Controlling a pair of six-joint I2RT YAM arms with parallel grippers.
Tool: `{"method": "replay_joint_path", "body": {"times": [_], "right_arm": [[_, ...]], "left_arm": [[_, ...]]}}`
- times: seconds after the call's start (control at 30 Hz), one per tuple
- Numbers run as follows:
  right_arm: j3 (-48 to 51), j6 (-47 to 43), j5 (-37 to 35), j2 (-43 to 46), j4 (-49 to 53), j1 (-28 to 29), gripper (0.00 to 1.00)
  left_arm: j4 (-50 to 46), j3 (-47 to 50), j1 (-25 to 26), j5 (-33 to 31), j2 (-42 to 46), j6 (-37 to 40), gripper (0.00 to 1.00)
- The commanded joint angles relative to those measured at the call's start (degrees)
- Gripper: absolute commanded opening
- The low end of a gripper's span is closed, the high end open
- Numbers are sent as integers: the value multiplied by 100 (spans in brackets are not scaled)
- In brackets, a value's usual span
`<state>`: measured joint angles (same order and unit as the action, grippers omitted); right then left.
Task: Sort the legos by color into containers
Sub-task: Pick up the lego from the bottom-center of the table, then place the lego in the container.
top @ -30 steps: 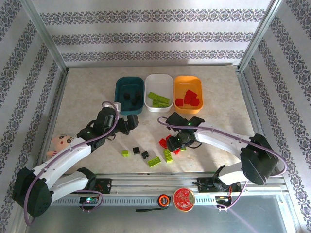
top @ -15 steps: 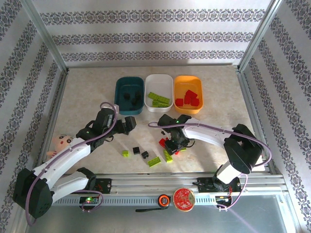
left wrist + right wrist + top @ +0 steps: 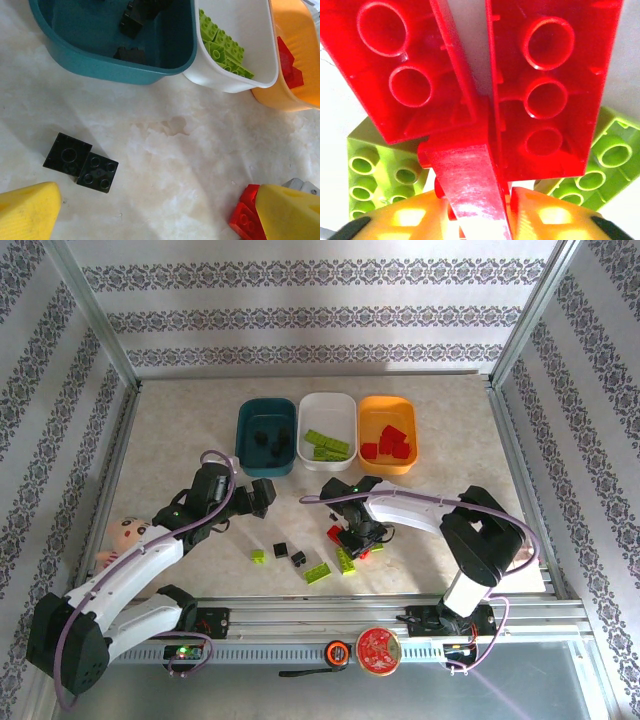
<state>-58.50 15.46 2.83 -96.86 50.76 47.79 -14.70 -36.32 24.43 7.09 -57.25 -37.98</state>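
right wrist: my right gripper (image 3: 480,216) pinches a red lego (image 3: 470,172) amid lime legos (image 3: 375,170), bound for the orange tray (image 3: 386,411), i judge | left gripper (image 3: 159,212) gapes above black legos (image 3: 80,162) near teal tray (image 3: 100,65)

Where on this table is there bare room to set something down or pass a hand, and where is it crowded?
Free: the table left of the teal tray, and again right of the orange tray. Crowded: the near middle, where loose legos lie around the right gripper, shut on a red lego.
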Motion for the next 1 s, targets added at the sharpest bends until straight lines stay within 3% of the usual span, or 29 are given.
{"method": "replay_joint_path", "body": {"times": [0.0,0.33,0.6,0.77,0.97], "right_arm": [[-62,-61,-99,124,27,38,31],[-296,123,217,1198,119,4,23],[-1137,154,-117,1601,-676,-1231,23],[-1568,394,-415,1108,-1761,-2288,22],[-2587,541,-661,-310,-1950,-2975,22]], "left_arm": [[-152,66,-101,79,81,-15,100],[-78,102,-181,104,47,-41,100],[103,221,-205,208,86,-168,100],[14,220,-210,223,46,-162,100],[72,280,-217,326,66,-164,100]]}}
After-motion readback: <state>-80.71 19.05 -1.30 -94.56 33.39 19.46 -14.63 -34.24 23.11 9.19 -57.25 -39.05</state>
